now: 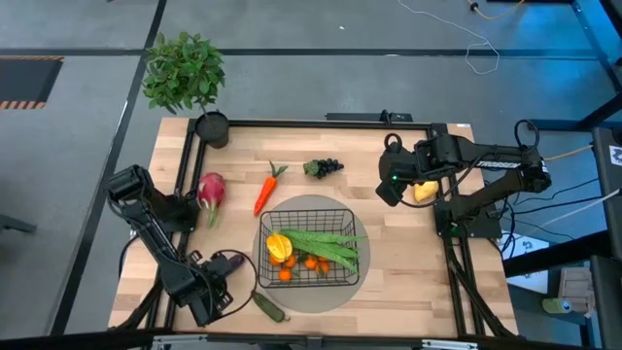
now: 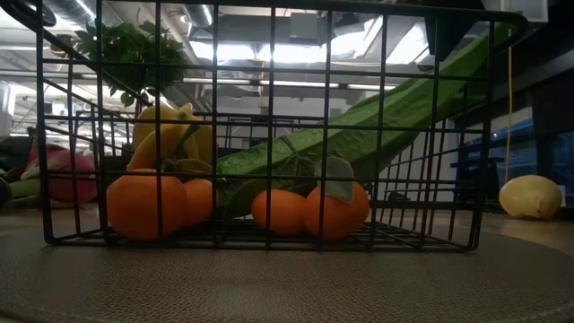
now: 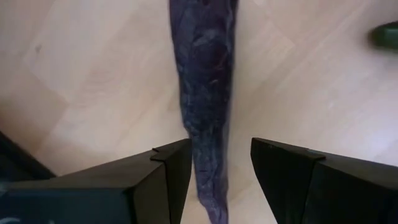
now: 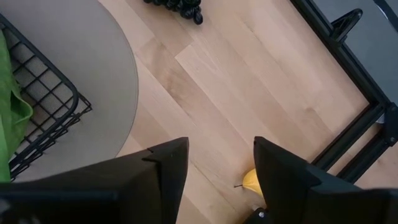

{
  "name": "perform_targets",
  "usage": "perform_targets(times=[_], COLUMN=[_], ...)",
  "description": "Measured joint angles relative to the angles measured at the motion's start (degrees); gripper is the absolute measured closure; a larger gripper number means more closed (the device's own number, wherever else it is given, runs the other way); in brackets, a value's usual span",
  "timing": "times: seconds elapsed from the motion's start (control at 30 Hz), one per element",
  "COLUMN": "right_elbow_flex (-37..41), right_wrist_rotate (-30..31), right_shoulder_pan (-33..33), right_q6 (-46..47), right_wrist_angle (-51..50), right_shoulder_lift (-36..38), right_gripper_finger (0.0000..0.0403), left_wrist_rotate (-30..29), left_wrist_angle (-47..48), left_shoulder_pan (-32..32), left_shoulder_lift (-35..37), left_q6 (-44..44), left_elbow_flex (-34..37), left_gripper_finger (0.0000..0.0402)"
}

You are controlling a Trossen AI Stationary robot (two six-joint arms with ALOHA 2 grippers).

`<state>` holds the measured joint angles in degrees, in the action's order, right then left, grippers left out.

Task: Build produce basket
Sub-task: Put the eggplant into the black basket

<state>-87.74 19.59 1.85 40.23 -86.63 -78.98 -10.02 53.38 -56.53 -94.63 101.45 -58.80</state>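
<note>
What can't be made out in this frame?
- Eggplant: both ends cut off by the left wrist view's edges; whether the fingers touch it is unclear.
- Lemon: partly hidden behind the right gripper.
- Cucumber: small and dark in the high view.

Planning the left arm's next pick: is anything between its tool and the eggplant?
Nothing visible. The left tool is open, its fingers straddling the eggplant, which lies on bare table beside the basket.

1. The basket (image 1: 309,246) is open on top, but long green produce lies across it.
2. Bare table (image 1: 408,258) lies between basket and right frame.
3. Carrot (image 1: 264,192) and grapes (image 1: 325,167) crowd the far side.
</note>
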Motion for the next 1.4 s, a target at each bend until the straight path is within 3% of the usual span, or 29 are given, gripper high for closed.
perform_targets(times=[0.23,0.5,0.63,0.77,0.83,0.93,1.13,1.2,1.3,1.4], right_elbow_flex=[0.0,0.0,0.0,0.0,0.0,0.0,0.0,0.0,0.0,0.0], right_wrist_rotate=[-0.2,-0.3,-0.3,-0.3,-0.4,-0.4,-2.2,-2.8,-3.0,-3.3], right_shoulder_pan=[0.0,0.0,0.0,0.0,0.0,0.0,0.0,0.0,0.0,0.0], right_q6=[-0.2,0.0,-0.1,0.0,-0.1,0.0,-0.1,-0.1,-0.2,-0.3], right_wrist_angle=[0.0,0.0,0.0,0.0,0.0,0.0,0.0,0.0,0.0,0.0], right_shoulder_lift=[0.0,0.0,0.0,0.0,0.0,0.0,0.0,0.0,0.0,0.0], right_gripper_finger=[0.0231,0.0231,0.0231,0.0231,0.0231,0.0231,0.0231,0.0231,0.0231,0.0231], left_wrist_rotate=[0.2,1.3,2.0,1.9,2.0,3.4,4.1,1.3,-7.6,-18.7], left_wrist_angle=[-9.1,-12.4,-12.1,-11.0,-7.3,3.1,22.1,29.2,36.8,35.7], left_shoulder_pan=[0.0,0.0,-0.2,-0.3,-0.3,-0.2,-1.0,-1.1,-0.9,0.0], left_shoulder_lift=[-0.3,0.1,0.1,0.0,-0.1,-0.5,0.0,0.1,0.1,1.2], left_q6=[-0.1,0.0,0.0,0.2,2.1,7.5,9.5,9.5,9.1,0.1], left_elbow_flex=[6.4,9.5,9.6,9.6,8.9,6.1,-7.6,-12.2,-19.7,-23.3], left_gripper_finger=[0.0247,0.0254,0.0283,0.0341,0.0365,0.0366,0.0366,0.0366,0.0366,0.0366])
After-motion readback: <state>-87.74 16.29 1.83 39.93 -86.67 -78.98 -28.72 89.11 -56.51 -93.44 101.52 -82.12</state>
